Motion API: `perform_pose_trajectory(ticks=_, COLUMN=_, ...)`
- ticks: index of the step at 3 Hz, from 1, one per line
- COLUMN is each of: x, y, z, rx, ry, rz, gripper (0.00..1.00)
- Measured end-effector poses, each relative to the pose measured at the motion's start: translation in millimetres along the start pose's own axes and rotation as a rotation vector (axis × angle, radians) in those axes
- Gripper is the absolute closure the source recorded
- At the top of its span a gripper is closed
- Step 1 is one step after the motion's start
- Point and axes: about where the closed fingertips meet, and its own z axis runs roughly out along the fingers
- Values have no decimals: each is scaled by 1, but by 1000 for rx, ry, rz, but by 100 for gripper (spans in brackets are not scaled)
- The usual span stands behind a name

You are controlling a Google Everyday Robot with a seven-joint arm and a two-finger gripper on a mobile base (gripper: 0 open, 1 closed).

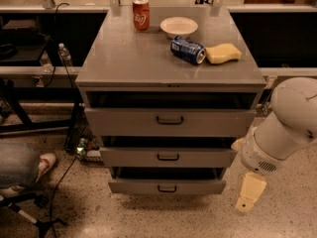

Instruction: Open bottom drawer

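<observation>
The grey three-drawer cabinet (171, 63) stands in the middle of the camera view. The bottom drawer (129, 186) is the lowest and narrowest front, with a small dark bar handle (167, 188) at its centre. Its front sits a little way out under the middle drawer (124, 157), and a dark strip of its inside shows. My gripper (249, 196) hangs from the white arm (285, 130) at the lower right. It is just off the bottom drawer's right end, low over the floor and apart from the handle.
A red can (141, 14), a white bowl (179, 27), a blue can lying down (187, 49) and a yellow sponge (223, 53) sit on the cabinet top. A person's leg and shoe (29, 167), a chair base (34, 217) and cables are at the left.
</observation>
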Motion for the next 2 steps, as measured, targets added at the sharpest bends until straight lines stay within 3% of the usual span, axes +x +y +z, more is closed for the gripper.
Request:
perform_pose_trajectory(ticks=1, x=11, y=-4, z=30, rx=-15, ry=-13, rz=26, gripper=0)
perform_pose_trajectory(ticks=2, x=20, y=-9, z=95, rx=-60, ry=-2, rz=24, gripper=0)
